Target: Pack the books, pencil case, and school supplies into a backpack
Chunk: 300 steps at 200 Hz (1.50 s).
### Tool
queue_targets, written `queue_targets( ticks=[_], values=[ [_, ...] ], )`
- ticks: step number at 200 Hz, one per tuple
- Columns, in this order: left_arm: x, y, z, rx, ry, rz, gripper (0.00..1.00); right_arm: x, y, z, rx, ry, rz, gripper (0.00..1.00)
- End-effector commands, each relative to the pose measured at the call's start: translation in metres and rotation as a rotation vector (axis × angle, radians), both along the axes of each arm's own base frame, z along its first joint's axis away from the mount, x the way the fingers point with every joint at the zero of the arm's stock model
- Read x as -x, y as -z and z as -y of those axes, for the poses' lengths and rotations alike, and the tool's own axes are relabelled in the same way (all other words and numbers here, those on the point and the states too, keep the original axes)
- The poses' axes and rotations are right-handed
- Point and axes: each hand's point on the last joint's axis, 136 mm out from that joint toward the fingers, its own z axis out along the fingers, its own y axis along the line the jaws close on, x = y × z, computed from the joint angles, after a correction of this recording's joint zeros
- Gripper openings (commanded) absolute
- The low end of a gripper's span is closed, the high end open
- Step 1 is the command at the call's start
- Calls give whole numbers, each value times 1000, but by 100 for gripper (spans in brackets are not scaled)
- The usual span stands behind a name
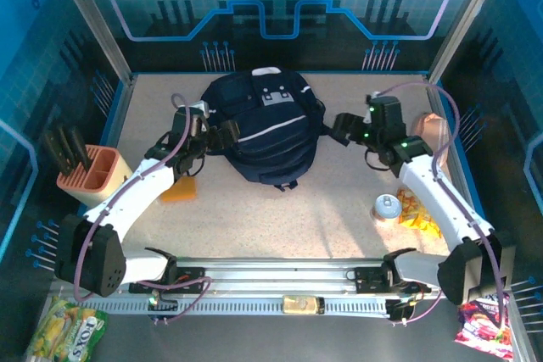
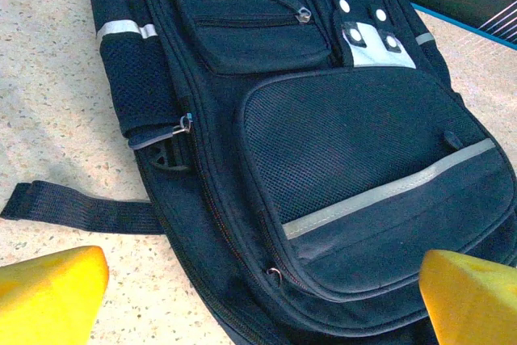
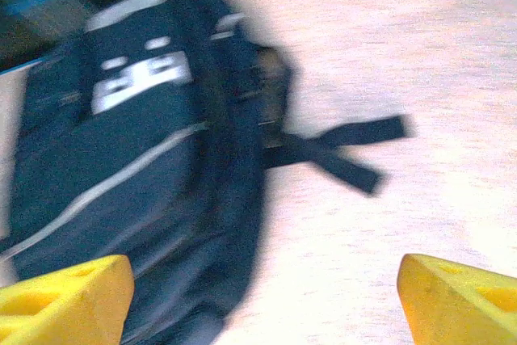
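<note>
Table [image 1: 254, 226]: speckled pale surface, arms mounted at the near edge.

Backpack [image 1: 263, 129]: lies flat at the centre rear of the table, front pockets facing up. Its long axis runs far to near. The top, with a pale grab handle, points to the back wall and the base points toward the arms. A thin pale stripe crosses the front on a slant. In the left wrist view the pocket zips appear closed, and one strap [image 2: 81, 209] trails on the table from its side. The right wrist view is blurred; two straps cross beside the pack there.

Left gripper [image 1: 229, 134]: just beside the backpack's left flank, yellow fingers [image 2: 48, 292] spread wide, holding nothing.

Right gripper [image 1: 339, 129]: near the backpack's right flank, fingers [image 3: 456, 300] likewise spread, holding nothing.

Pink rack [image 1: 89, 171]: left edge, black pieces standing in it.

Orange-yellow pad [image 1: 180, 190]: flat on the table beneath the left arm.

Pencil case [image 1: 433, 130]: right rear, well apart from the backpack.
</note>
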Motion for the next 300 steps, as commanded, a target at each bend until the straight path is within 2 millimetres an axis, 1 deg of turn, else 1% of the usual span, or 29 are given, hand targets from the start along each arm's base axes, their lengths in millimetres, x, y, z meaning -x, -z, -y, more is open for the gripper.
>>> queue_targets(
  ticks=[1, 31, 47, 58, 67, 87, 106, 130, 150, 172, 190, 222, 246, 261, 277, 300],
  values=[
    [3, -7, 5, 38, 32, 12, 99, -1, 40, 68, 117, 209, -117, 86],
    [7, -7, 5, 28, 45, 2, 99, -8, 62, 136, 115, 424, -176, 88],
    [11, -8, 7, 33, 58, 1, 99, -9, 70, 166, 122, 501, -199, 88],
    [12, -8, 9, 43, 70, 2, 99, -10, 77, 181, 126, 527, -215, 88],
    [13, -8, 12, 52, 83, 0, 99, -14, 82, 190, 126, 531, -226, 88],
    [13, -9, 16, 69, 104, -1, 99, -24, 95, 201, 134, 517, -275, 89],
    [13, -10, 21, 85, 127, -3, 99, -35, 109, 209, 133, 500, -319, 89],
    [14, -10, 25, 96, 146, -12, 99, -45, 119, 218, 163, 502, -360, 90],
    [15, -7, 26, 97, 152, -22, 99, -50, 128, 221, 170, 498, -396, 90],
    [15, -7, 27, 98, 158, -29, 99, -53, 141, 215, 140, 476, -422, 90],
    [14, -8, 27, 96, 156, -24, 99, -53, 151, 213, 114, 474, -442, 90],
    [14, -9, 26, 92, 156, -23, 99, -48, 166, 216, 112, 491, -506, 90],
    [14, -8, 25, 85, 153, -25, 99, -46, 175, 212, 92, 479, -530, 89],
    [14, -7, 25, 83, 153, -26, 99, -47, 177, 206, 82, 464, -535, 89],
    [13, -7, 25, 80, 151, -26, 99, -49, 178, 194, 73, 431, -534, 89],
    [13, -6, 24, 76, 146, -29, 99, -55, 182, 163, 33, 351, -535, 89]
  ],
)
